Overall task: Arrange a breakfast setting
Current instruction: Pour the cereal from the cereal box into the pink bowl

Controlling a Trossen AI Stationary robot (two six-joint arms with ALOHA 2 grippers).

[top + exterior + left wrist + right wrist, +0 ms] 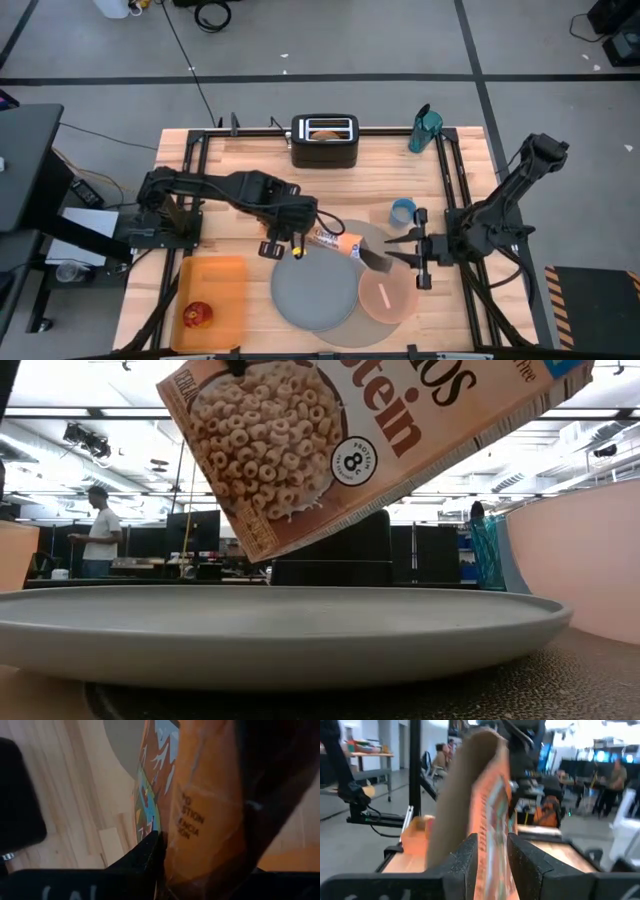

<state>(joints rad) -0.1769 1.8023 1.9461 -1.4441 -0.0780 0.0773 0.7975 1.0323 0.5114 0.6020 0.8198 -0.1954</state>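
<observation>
Wooden table (240, 165); left gripper clamps cereal box (335, 241), spoon hidden.

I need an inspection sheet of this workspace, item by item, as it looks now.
Surface: wooden table, grey mat near the front.
Job's things: plate and pink bowl on the mat; cereal box held tilted above them; blue cup; red fruit on the orange tray.
Clutter: toaster, teal bottle.
Grippers: left gripper grips the box; right gripper is part open and empty.
Cables: one on the floor behind the table.
Surroundings: people in the room beyond.
</observation>
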